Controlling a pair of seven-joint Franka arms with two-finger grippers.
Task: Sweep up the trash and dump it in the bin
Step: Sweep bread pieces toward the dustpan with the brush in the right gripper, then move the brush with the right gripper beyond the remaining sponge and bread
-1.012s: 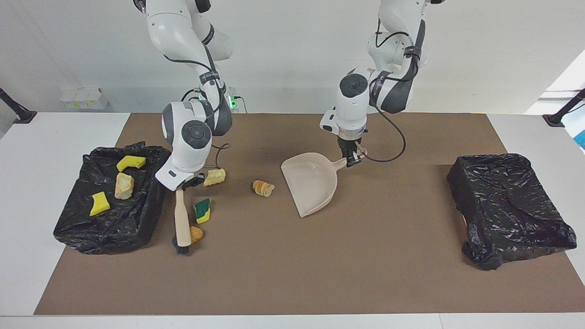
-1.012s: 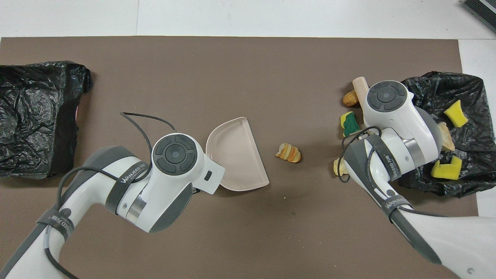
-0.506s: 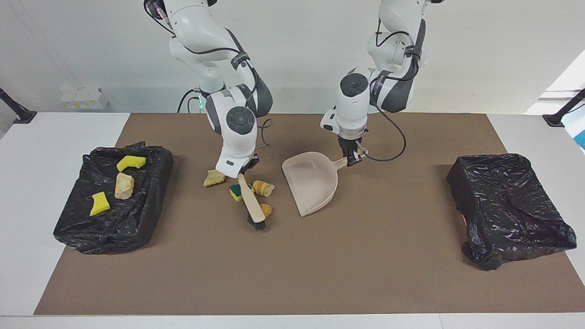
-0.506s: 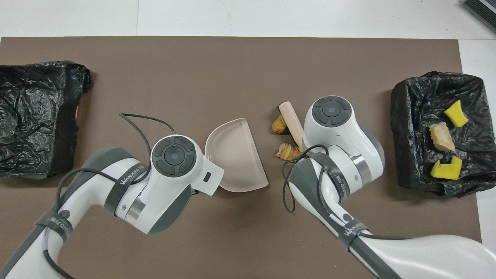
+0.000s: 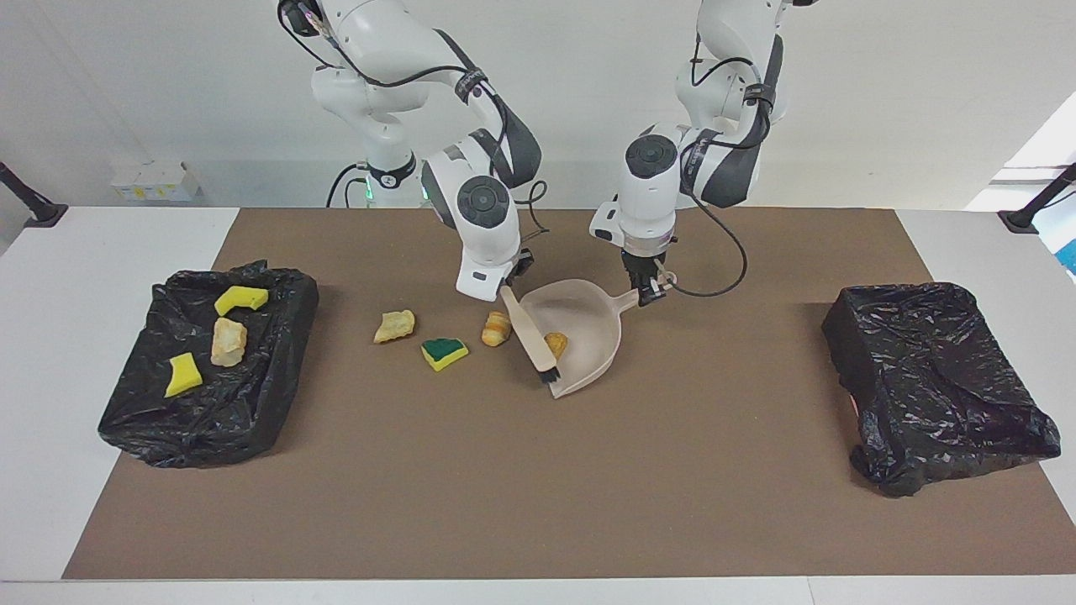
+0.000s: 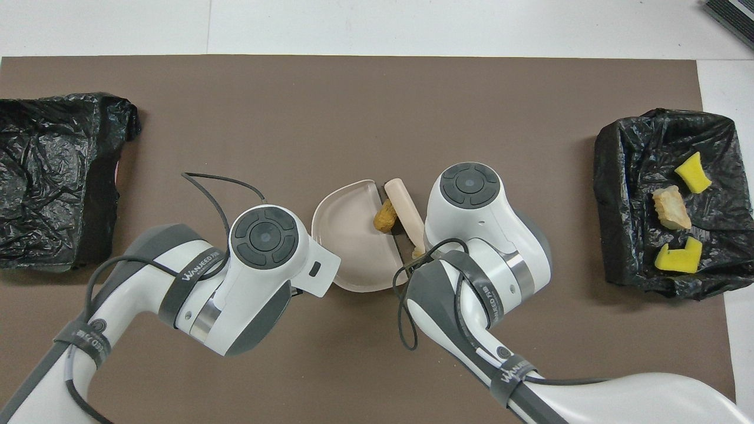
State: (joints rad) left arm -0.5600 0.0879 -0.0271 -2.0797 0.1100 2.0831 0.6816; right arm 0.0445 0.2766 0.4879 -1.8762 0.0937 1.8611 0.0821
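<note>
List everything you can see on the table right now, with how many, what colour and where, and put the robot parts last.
Trash in dustpan: one, orange-tan lump, against the brush.
Trash on mat: three; striped orange lump at the dustpan's mouth, green-and-yellow sponge, tan lump, strung out toward the right arm's end.
Trash on lined bin: three; two yellow sponge scraps, one tan lump.
Dustpan: one, beige, mid-table.
Brush: one, beige handle, black bristles, across the dustpan's mouth.
Second bin: one, black-lined, left arm's end.
Mat: one, brown.
Left gripper: shut on the dustpan's handle.
Right gripper: shut on the brush handle.
</note>
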